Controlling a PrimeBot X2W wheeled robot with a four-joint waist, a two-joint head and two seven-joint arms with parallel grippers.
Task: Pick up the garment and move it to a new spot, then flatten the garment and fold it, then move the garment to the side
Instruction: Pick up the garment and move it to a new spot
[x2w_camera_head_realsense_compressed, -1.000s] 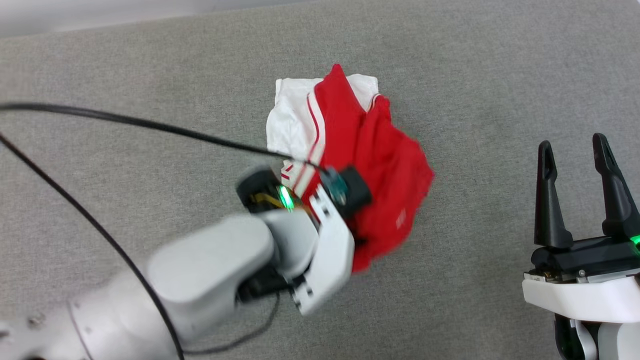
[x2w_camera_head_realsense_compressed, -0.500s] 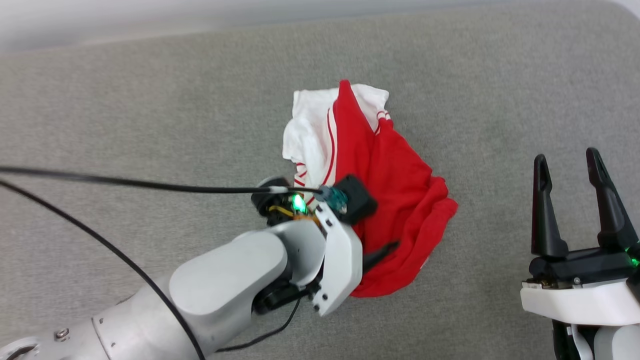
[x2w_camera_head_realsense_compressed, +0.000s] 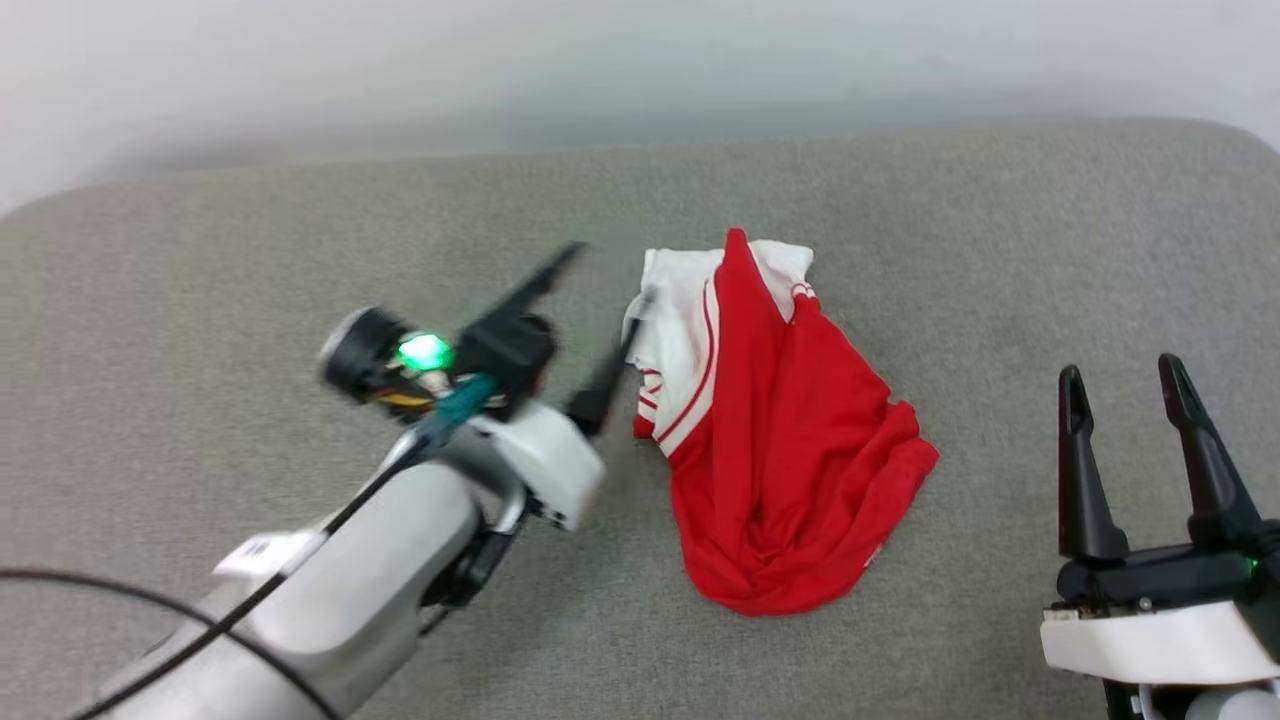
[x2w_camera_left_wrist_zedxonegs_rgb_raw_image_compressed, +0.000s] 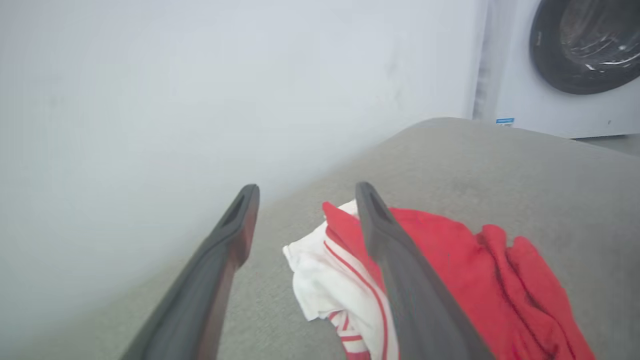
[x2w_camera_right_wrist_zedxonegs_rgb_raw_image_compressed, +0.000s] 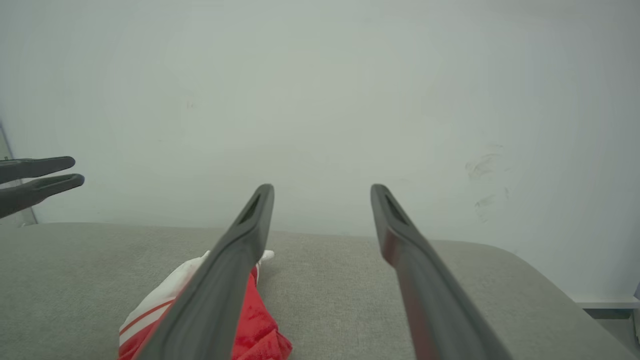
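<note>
The garment (x2w_camera_head_realsense_compressed: 780, 470) lies crumpled on the grey cushioned surface (x2w_camera_head_realsense_compressed: 200, 270), mostly red with a white sleeve and striped trim at its upper left. Its small white print just shows at the lower right. My left gripper (x2w_camera_head_realsense_compressed: 612, 271) is open and raised just left of the white sleeve, holding nothing. In the left wrist view the left gripper (x2w_camera_left_wrist_zedxonegs_rgb_raw_image_compressed: 306, 189) points past the garment (x2w_camera_left_wrist_zedxonegs_rgb_raw_image_compressed: 450, 260), its right finger crossing the red cloth. My right gripper (x2w_camera_head_realsense_compressed: 1120, 370) stands open at the lower right, apart from the garment. In the right wrist view the right gripper (x2w_camera_right_wrist_zedxonegs_rgb_raw_image_compressed: 322, 190) is empty, with the garment (x2w_camera_right_wrist_zedxonegs_rgb_raw_image_compressed: 260, 330) behind its left finger.
A pale wall (x2w_camera_head_realsense_compressed: 640, 70) runs behind the surface's far edge. A washing machine (x2w_camera_left_wrist_zedxonegs_rgb_raw_image_compressed: 585, 45) stands beyond the surface's rounded corner in the left wrist view. The left gripper (x2w_camera_right_wrist_zedxonegs_rgb_raw_image_compressed: 40, 180) shows at the left edge of the right wrist view.
My left gripper has let go of the garment, opened, and pulled up and away to the left. The garment now rests loose. The head camera has tilted, shifting the whole picture.
</note>
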